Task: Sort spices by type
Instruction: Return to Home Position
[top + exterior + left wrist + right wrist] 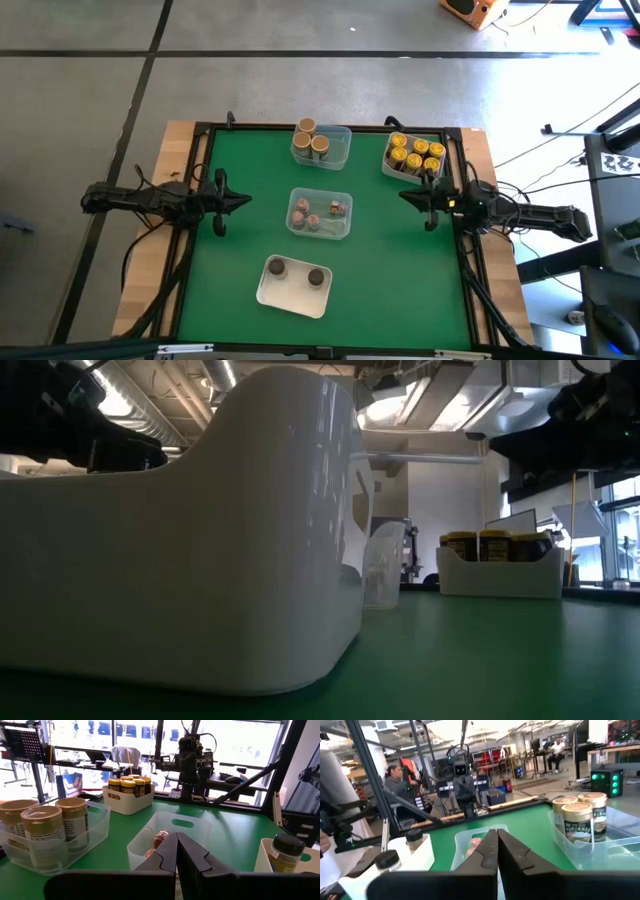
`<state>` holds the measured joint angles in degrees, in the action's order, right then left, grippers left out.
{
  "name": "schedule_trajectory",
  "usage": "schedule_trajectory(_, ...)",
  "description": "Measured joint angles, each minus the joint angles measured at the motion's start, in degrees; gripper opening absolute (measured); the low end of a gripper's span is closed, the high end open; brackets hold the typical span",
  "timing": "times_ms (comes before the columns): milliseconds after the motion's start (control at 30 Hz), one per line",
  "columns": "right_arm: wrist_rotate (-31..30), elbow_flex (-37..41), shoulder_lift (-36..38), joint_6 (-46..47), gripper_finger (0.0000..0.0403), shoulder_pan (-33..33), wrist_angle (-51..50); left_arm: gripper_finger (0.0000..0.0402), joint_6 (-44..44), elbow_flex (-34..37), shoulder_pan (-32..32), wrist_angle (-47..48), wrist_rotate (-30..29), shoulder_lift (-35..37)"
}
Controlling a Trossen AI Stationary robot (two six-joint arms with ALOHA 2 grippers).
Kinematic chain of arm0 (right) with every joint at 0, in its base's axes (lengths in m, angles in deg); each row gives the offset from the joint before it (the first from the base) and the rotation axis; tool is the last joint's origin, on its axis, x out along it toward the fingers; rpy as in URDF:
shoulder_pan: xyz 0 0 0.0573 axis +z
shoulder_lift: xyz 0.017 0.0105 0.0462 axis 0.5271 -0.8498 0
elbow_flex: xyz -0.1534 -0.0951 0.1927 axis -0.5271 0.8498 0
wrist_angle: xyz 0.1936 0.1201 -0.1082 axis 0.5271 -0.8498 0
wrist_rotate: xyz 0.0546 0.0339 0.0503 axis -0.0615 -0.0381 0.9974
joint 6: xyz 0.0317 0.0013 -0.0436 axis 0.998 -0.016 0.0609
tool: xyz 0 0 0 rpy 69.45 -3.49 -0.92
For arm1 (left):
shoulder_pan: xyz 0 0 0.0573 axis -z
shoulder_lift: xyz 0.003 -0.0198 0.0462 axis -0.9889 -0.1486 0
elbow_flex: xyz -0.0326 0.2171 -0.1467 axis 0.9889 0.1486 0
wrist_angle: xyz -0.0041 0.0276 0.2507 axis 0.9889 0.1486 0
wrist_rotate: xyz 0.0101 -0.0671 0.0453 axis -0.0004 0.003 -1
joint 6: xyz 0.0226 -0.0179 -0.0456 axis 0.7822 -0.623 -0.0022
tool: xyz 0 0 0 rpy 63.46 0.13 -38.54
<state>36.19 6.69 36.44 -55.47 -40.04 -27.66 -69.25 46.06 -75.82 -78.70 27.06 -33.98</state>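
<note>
Seen from above, every spice jar stands inside a tray on the green mat. The middle clear tray serves as marker and holds the brownish jars. Up-picture of it a second clear tray holds the tan-topped jars. Up and to its right a white tray is packed with the yellow-topped jars, and down-picture of it a second white tray holds two dark-capped jars. The left gripper hangs just left of the middle clear tray and the right gripper to its right, each apart from every jar. The low view is mostly the wall of the second white tray, with the yellow tops showing well beyond it and the two grippers dark in the top corners. In the left wrist view that arm's fingers are pressed together on nothing and aimed at the middle clear tray. The right wrist view shows the same from the other side, its fingers closed and empty, with a person seated in the room beyond. The sorting looks finished. The jars should be light, rigid and smooth-walled, so likely slippery. Since they stand packed together, a grasp from above across the cap or just under it would suit best.
</note>
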Motion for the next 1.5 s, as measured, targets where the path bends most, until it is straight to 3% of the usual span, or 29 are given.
schedule_trajectory(367, -1.6, 0.2, 10.5, 0.0, 0.0006, 0.0, -11.0, 0.0002, 0.7, 0.0, 0.0, 0.0, 0.2, 0.0)
schedule_trajectory(767, -3.1, 0.2, 10.3, -1.0, 0.001, 0.0, -14.8, 0.0004, 2.7, 2.3, 0.0, -6.4, 4.5, 0.0)
schedule_trajectory(1500, -3.9, 0.5, 9.8, -3.1, 0.0008, 0.0, -14.8, 0.0006, 3.0, 2.3, -0.1, -6.4, 4.5, 0.0)
